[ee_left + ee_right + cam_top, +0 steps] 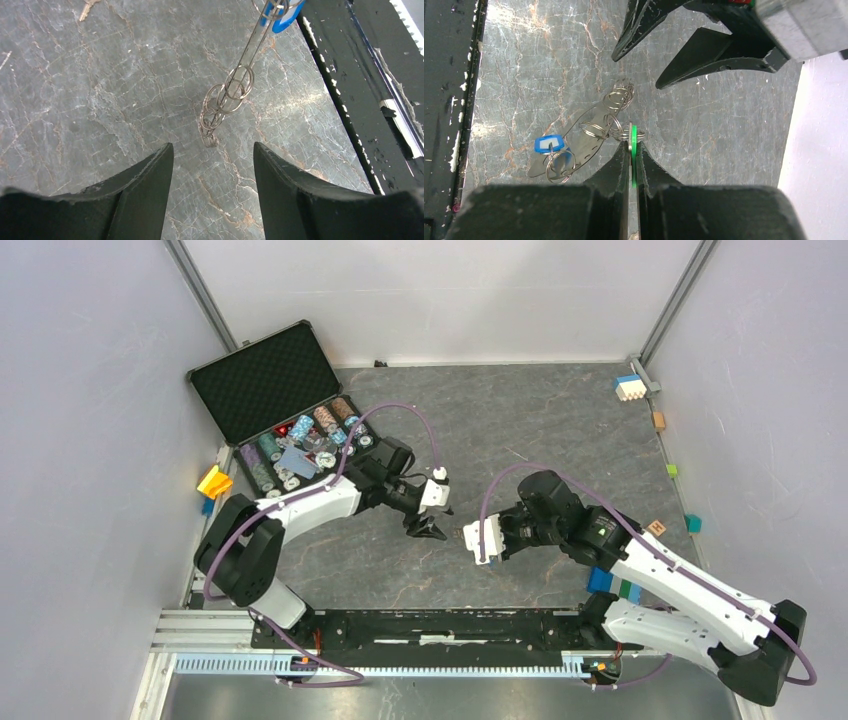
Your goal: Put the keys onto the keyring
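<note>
The keyring (pixel 620 96), a thin wire oval with a short chain of small rings, hangs just above the marble table. A blue key tag (pixel 548 144) hangs on it by a split ring. My right gripper (pixel 633 142) is shut on a green tag (pixel 634 134), seen edge-on, whose ring meets the loop. My left gripper (pixel 213 147) is open and holds nothing; its fingers (pixel 644 30) hover just beyond the chain end. From the left wrist, the ring cluster (pixel 220 107) lies ahead of the fingers and the blue tag (pixel 280 17) sits at the top. From above, both grippers (pixel 428 528) (pixel 470 540) meet mid-table.
An open black case (pixel 265 380) with poker chips stands at the back left. Coloured blocks (pixel 628 387) lie along the right wall and a yellow one (pixel 214 482) sits at the left. The black base rail (pixel 440 625) runs along the near edge.
</note>
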Motion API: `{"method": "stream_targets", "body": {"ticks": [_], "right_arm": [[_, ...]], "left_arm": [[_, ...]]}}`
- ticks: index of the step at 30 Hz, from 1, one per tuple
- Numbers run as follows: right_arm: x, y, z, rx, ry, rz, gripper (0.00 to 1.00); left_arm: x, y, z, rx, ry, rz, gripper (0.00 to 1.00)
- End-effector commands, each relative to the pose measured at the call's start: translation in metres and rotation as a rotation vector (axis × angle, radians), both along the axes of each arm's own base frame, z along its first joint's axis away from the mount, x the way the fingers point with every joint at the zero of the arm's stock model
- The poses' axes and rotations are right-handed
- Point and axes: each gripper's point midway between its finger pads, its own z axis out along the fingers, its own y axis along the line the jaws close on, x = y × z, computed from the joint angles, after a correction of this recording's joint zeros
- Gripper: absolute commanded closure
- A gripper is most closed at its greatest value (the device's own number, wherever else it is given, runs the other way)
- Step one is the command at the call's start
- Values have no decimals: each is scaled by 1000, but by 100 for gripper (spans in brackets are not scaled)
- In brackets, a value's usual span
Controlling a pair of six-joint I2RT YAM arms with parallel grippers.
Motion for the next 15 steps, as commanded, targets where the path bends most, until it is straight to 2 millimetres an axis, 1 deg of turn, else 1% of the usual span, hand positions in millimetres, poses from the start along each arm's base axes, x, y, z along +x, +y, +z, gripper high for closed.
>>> {"method": "stream_targets", "body": {"ticks": [1,5,7,10,15], "right_arm": [[0,7,19,66,-34,13,100],[0,6,21,68,-39,9,100],[0,6,21,69,-40,10,100],[0,6,20,67,-37,7,100],[0,6,20,69,-37,5,100]], "left_arm": [[-4,-1,-16,0,-4,-53,34],[-6,-4,-27,-11,24,-69,38],[-3,-8,-29,-20,32,-59,39],[0,-13,-32,-29,48,-48,44],[0,-20,-35,-45,75,-47,50]]}}
